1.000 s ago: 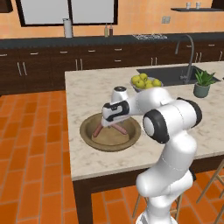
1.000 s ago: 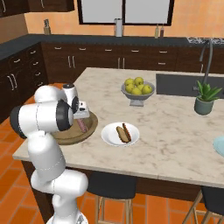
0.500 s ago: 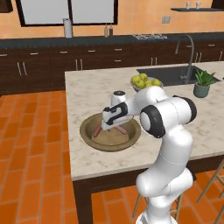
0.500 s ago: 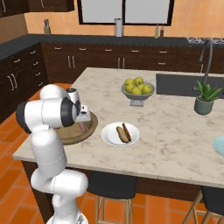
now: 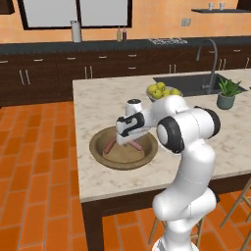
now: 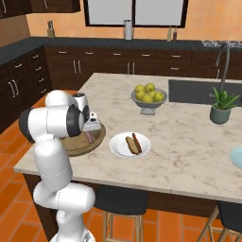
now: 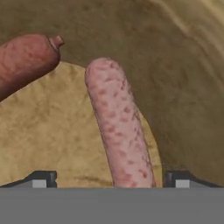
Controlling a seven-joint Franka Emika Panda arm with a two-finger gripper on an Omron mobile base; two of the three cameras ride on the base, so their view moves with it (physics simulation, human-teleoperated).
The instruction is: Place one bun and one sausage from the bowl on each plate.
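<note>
Reaching down into the bowl [image 5: 100, 158], the gripper [image 7: 109, 179] hangs low over its floor with the jaws wide and nothing gripped between them yet. In the hand view one dark tip sits on each side of the pale sausage [image 7: 117, 127], so the jaws seem to be spread like this in order to take it across its narrow side. The sausage lies on the floor of the bowl, which is flat and tan under it. A second, darker sausage [image 7: 24, 59] lies to the left in that view, apart from the pale one, so it should not be caught by the tips.

The bowl stands near the left edge of the table [image 6: 189, 146], close to the robot, and this is probably why the arm bends so sharply down in front of its own body. In the left base view the two sausages show inside the bowl, on both sides of the hand.

The white plate [image 6: 118, 147] is just to the right of the bowl and already carries a bun with a sausage, so I judge that half of the task is done. The blue plate [image 6: 236, 156] is at the far right edge of the table, well apart from the bowl. What lies on it I cannot tell. The grey bowl of fruit [image 6: 149, 100] stands farther back and has no part in the work.
</note>
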